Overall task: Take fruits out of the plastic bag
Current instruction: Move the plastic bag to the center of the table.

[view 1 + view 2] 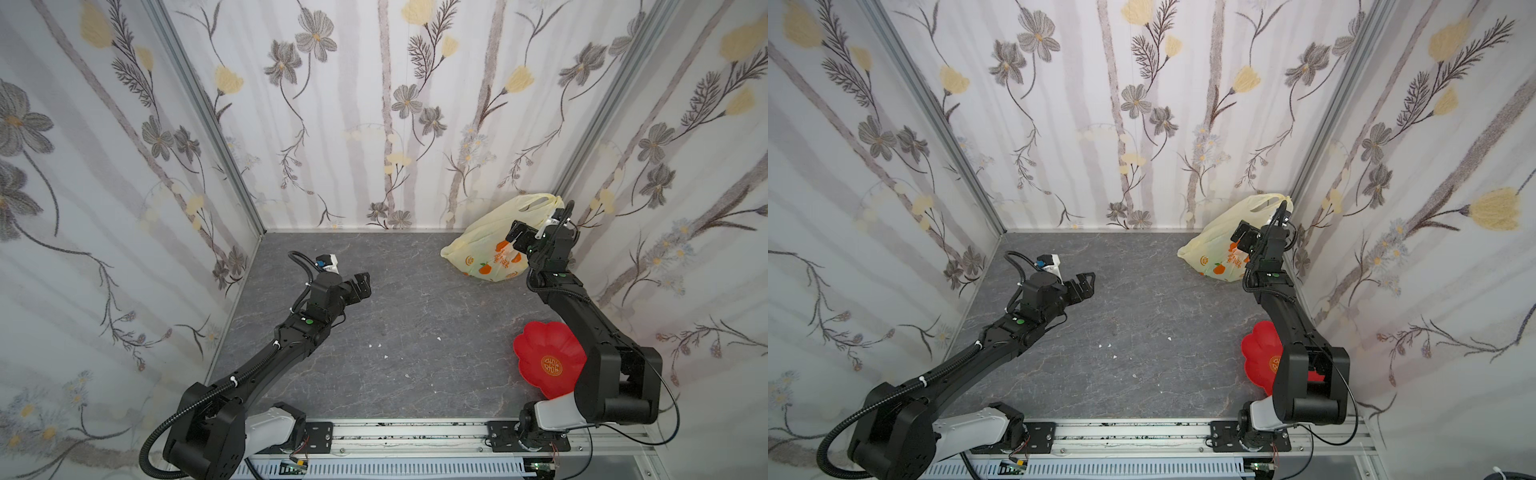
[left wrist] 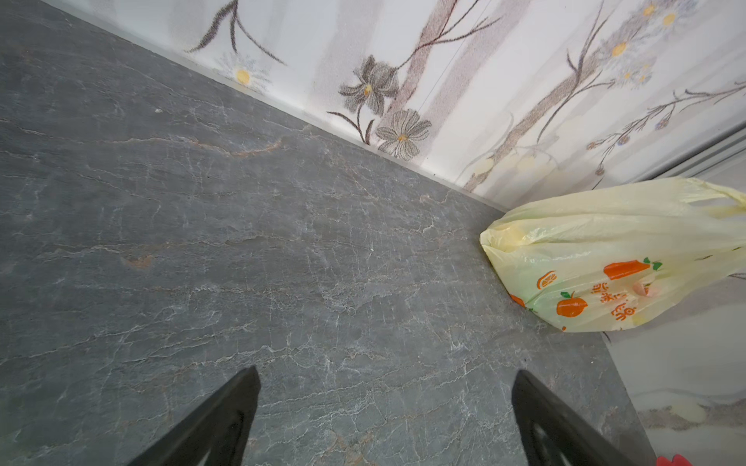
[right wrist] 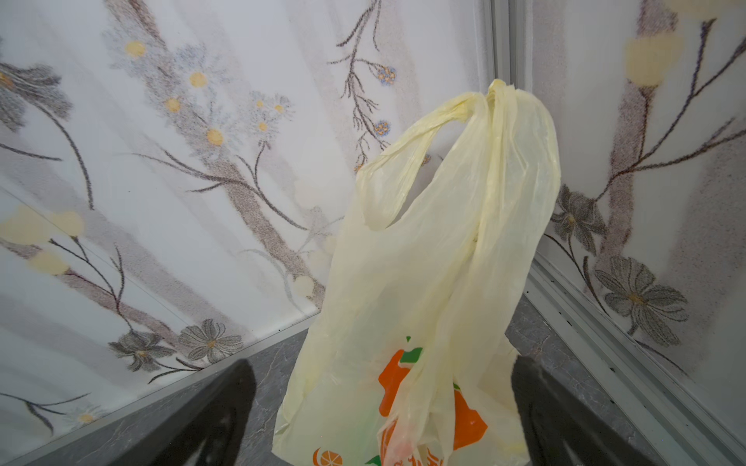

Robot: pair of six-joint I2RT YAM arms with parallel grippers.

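**Item 1. Right gripper** (image 1: 513, 238). Its fingers (image 3: 226, 407) are standing spread wide and are clasping nothing. In the right wrist view the plastic bag (image 3: 436, 262) is rising between them, and its printed lower body is filling most of the gap. Whether either finger is touching the film cannot be told. In both top views this gripper is hovering at the side of the bag that faces the arm bases, close to the orange prints.

**Item 2. Left gripper** (image 1: 365, 286). Its fingers (image 2: 218, 419) are also standing released and are holding nothing. They are pointing toward the bag from well apart. In the left wrist view the bag is showing far beyond the fingertips, with bare table between.

**Item 3. Plastic bag.** It is pale yellow and crinkly, and is sitting bulged on the table. Its loop handles (image 3: 494, 90) are standing up and are bunched together at the top. Two walls are meeting just behind it.

**Item 4. Fruits.** They are showing only as a faint pink patch (image 2: 642, 289) and a green tint through the bag's film. Their kinds cannot be told.

**Item 5. Red flower-shaped dish** (image 1: 544, 357). It is lying well apart from the bag, toward the arm bases, and the right arm is partly covering it.

**Item 6. Table** (image 1: 395, 332). It is grey and veined, and is carrying the bag and the dish.
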